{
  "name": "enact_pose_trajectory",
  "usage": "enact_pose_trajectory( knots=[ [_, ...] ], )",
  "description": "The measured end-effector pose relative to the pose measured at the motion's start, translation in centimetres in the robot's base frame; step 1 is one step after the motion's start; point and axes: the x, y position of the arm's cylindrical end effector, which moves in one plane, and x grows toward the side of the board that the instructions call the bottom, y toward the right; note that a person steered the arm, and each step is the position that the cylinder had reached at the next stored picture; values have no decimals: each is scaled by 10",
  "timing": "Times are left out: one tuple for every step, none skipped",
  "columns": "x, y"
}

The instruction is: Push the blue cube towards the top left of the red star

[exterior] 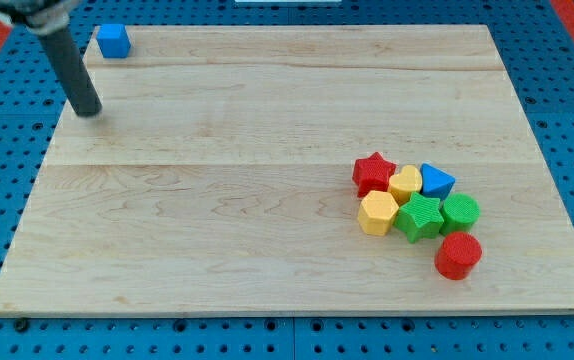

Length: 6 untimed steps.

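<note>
The blue cube (114, 40) sits at the top left corner of the wooden board (217, 200). The red star (374, 172) lies at the right of the board, at the left top of a cluster of blocks. My tip (89, 110) rests on the board near its left edge, below and slightly left of the blue cube, apart from it. The rod leans up to the view's top left.
Packed by the red star are a yellow heart (405, 183), a blue triangle (435, 181), a yellow hexagon (377, 213), a green star (420, 217) and a green block (459, 212). A red cylinder (458, 255) stands just below them.
</note>
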Motion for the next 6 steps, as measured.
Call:
enact_pose_trajectory(
  knots=[
    [-37,-38],
    [-87,-12],
    [-86,1],
    [-86,-30],
    [-128,-30],
    [-115,16]
  ],
)
